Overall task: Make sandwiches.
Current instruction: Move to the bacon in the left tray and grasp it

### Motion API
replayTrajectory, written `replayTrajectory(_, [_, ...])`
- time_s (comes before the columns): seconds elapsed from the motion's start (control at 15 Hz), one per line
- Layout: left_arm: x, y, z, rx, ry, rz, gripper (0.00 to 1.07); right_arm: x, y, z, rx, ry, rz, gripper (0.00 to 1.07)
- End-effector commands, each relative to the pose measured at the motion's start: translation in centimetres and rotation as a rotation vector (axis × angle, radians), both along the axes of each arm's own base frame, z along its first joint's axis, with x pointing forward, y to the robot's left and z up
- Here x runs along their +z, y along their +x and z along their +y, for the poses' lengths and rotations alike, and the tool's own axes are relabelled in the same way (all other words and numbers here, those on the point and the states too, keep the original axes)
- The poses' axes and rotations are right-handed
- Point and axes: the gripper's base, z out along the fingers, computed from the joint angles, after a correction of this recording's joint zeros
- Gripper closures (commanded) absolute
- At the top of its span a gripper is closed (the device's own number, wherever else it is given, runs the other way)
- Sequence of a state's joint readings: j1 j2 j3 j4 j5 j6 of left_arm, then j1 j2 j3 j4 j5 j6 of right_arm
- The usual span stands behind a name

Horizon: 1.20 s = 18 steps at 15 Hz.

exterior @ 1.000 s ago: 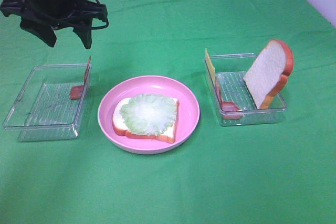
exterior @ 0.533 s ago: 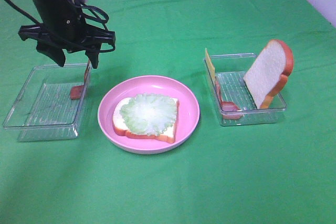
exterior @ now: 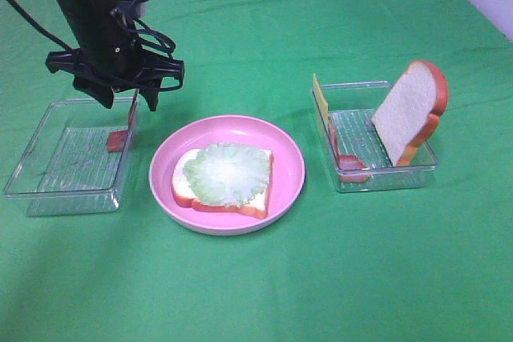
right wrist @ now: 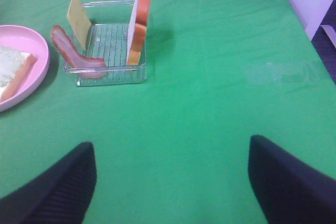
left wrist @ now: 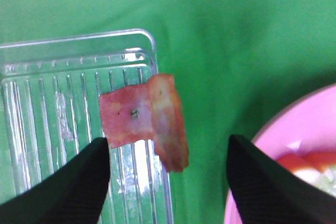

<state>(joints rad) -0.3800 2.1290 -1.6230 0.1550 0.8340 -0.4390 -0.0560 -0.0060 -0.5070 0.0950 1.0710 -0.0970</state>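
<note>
Hovers with left end effector [exterior: 128,95] spread wide over bacon strip [exterior: 128,122] standing upright against right wall of left tray [exterior: 72,202], lower end bent leftward.

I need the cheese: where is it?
In the exterior high view, the cheese slice leans at the left end of the right-hand tray, beside a bacon strip, nearest the pink plate.
</note>
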Motion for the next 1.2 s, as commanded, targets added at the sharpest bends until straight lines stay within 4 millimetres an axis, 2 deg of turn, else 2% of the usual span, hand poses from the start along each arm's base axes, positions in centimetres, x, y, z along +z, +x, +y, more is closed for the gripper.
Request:
replayTrajectory(0.07, [0.07,0.35,-0.04,0.003,-0.014,-0.033,0.48,0.03,-0.1,-0.02,-0.004,-0.012,-0.02,0.32])
replayTrajectory(0.53, [-0.7,0.56,0.0,-0.007,0.005,-0.032,0.51,0.03,-0.1,-0.02,-0.004,-0.012,-0.02,0.32])
replayTrajectory(0.93, [-0.64,0.71,-0.03,-0.014,0.005,-0.049,0.82,0.03,-0.1,-0.02,-0.004,-0.012,-0.02,0.32])
replayTrajectory(1.0, [-0.63,0.74,-0.02,-0.017,0.007,-0.052,0.89,0.03,-0.1,-0.02,-0.004,-0.012,-0.02,0.32])
replayTrajectory(1.07, [-0.6,0.79,0.05,-0.024,0.018,-0.059,1.05,0.03,-0.1,-0.02,-0.004,-0.012,-0.02,0.32])
replayTrajectory(1.2, [-0.61,0.77,0.08,-0.024,0.022,-0.056,1.07,0.03,-0.1,-0.02,-0.004,-0.012,-0.02,0.32])
